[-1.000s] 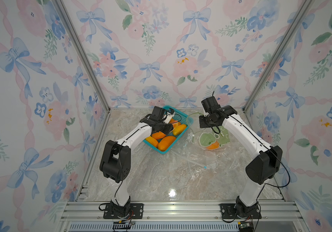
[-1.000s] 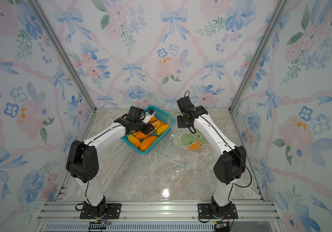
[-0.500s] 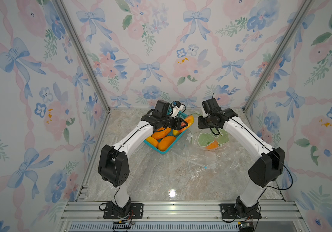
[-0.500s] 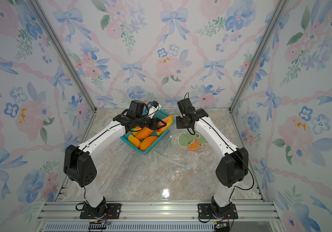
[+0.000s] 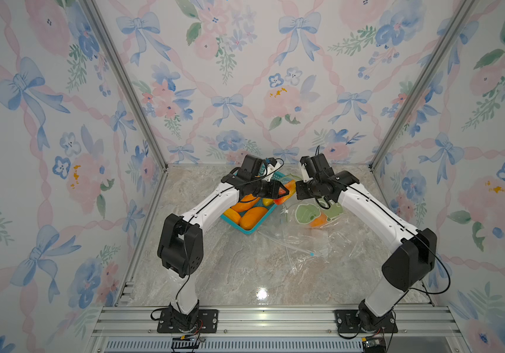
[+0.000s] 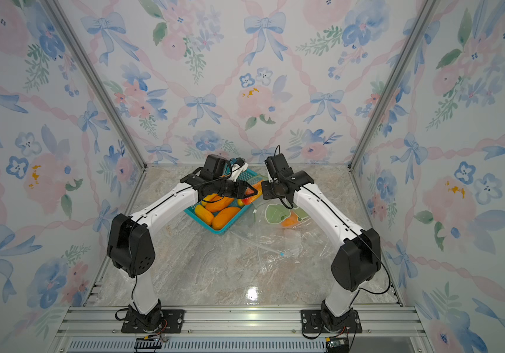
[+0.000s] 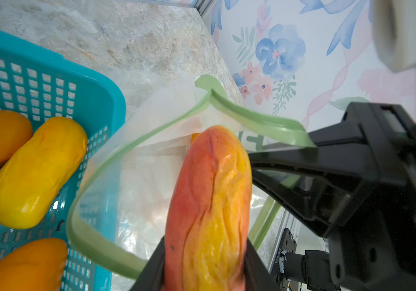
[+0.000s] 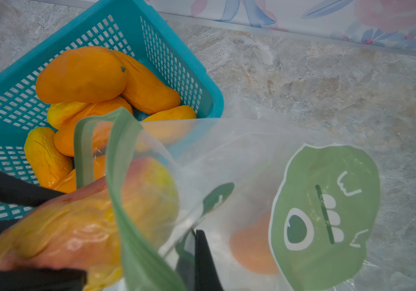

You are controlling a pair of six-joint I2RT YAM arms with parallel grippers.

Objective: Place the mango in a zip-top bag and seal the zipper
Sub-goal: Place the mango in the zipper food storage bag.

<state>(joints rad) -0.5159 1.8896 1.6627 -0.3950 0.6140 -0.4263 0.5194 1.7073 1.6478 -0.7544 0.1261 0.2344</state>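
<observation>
A: Mango (image 7: 209, 209) status?
B: In the left gripper (image 5: 281, 192), jaws closed partway around its rear end. It's up clear of the basket (image 7: 50, 75), nose pointing into the zip-top bag (image 8: 227, 156).
A: In or out?
B: Partly in. The right wrist view shows the front part behind the film, past the green zipper rim (image 7: 93, 234). The rear end and the jaws are outside.
A: Who has the mouth?
B: Right gripper (image 7: 254, 163), pinched tight on the upper lip of the rim and holding it up off the table (image 5: 245, 269). The rim stands as an open loop, with the lower lip just beside the basket wall.
A: So step = insertion.
B: Mid-insertion, I'd say. Sealing not started.
A: Next move?
B: Push deeper along the bag until the whole fruit clears the rim. Then release and back the jaws out without dragging the film. The right side needs to hold the lip up meanwhile.
A: Risks?
B: The loop looks tight for fruit plus jaws, so it could snag the rim. There's also an orange patch deep in the bag beside the green print. Looks like fruit, not print.
</observation>
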